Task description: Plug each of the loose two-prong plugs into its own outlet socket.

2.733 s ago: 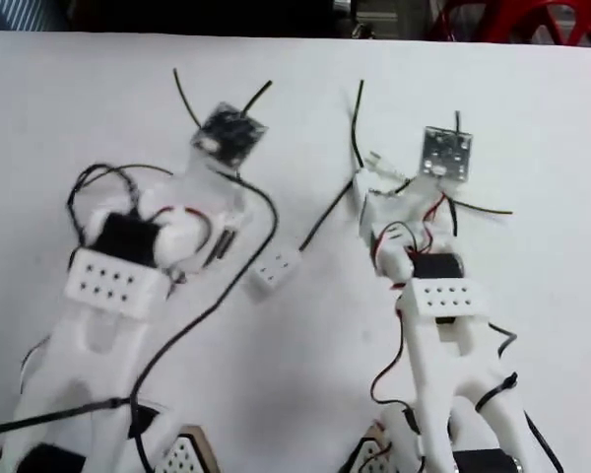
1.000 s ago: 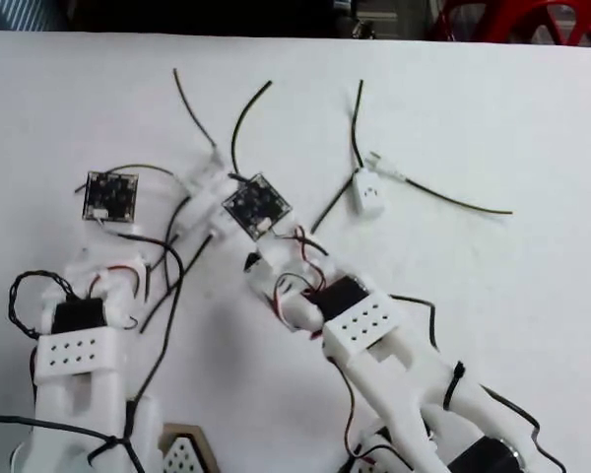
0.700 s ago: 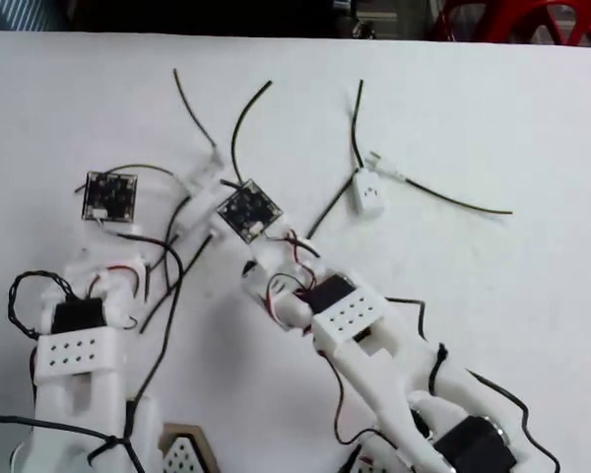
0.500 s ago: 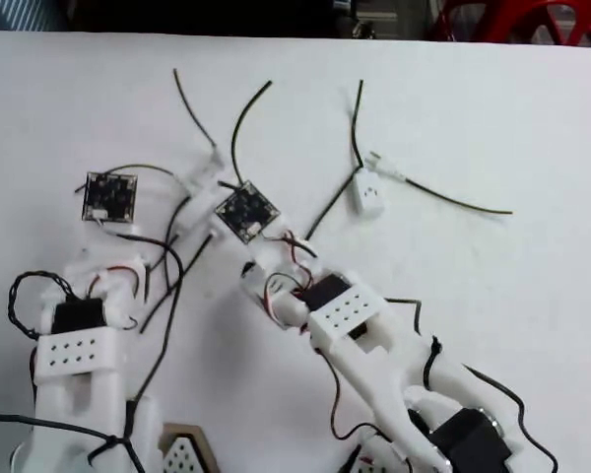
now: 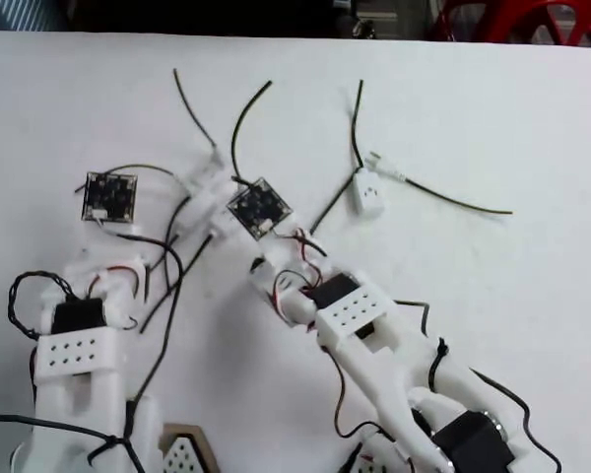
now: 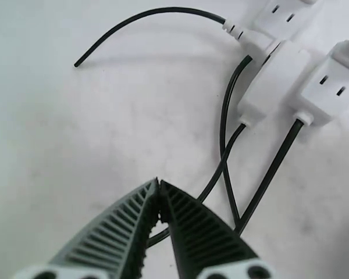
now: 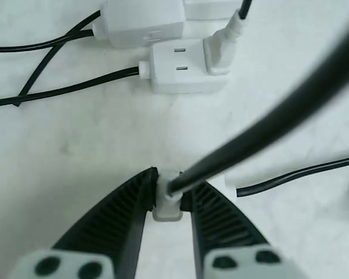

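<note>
In the right wrist view my right gripper (image 7: 167, 195) is shut on a small white plug (image 7: 166, 203) whose black cord (image 7: 267, 125) runs up past the camera. It hangs just above the table. Ahead of it lies a white outlet socket (image 7: 183, 68) with two slots facing up and a second white plug (image 7: 221, 43) against its end. My left gripper (image 6: 159, 195) is shut, with thin black cords (image 6: 227, 151) passing beneath its tips. Beyond it lie white sockets (image 6: 328, 81). From above, the socket cluster (image 5: 205, 192) sits between the two arms.
Another white socket (image 5: 367, 192) lies at the centre right with a plug (image 5: 379, 163) and its black cord (image 5: 453, 202) beside it. Loose black cords (image 5: 192, 103) trail over the far table. The right arm (image 5: 350, 315) stretches diagonally across the middle; the left arm (image 5: 74, 345) stands near the front left.
Since 2.7 s ago the left arm has drawn back to the front left and the right arm has swung to the centre. In the last second the right wrist shifted slightly left, then back.
</note>
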Tool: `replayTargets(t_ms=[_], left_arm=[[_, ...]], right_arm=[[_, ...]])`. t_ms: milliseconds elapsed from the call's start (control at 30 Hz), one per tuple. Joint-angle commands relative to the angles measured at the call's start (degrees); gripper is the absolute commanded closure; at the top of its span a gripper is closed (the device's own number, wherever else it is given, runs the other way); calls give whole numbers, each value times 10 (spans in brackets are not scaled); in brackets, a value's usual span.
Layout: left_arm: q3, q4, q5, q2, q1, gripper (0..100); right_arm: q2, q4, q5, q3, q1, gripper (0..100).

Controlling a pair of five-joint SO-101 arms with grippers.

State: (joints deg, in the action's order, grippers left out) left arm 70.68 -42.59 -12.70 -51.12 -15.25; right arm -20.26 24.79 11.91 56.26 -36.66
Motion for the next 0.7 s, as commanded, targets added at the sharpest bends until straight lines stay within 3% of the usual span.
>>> replayTargets(t_ms=[0, 667], left_arm=[[-3, 11, 4, -15, -3, 976], [-3, 11, 4, -15, -3, 976]], right_arm=[[0, 4, 2, 6, -18, 981], [7, 0, 7, 54, -10, 981]])
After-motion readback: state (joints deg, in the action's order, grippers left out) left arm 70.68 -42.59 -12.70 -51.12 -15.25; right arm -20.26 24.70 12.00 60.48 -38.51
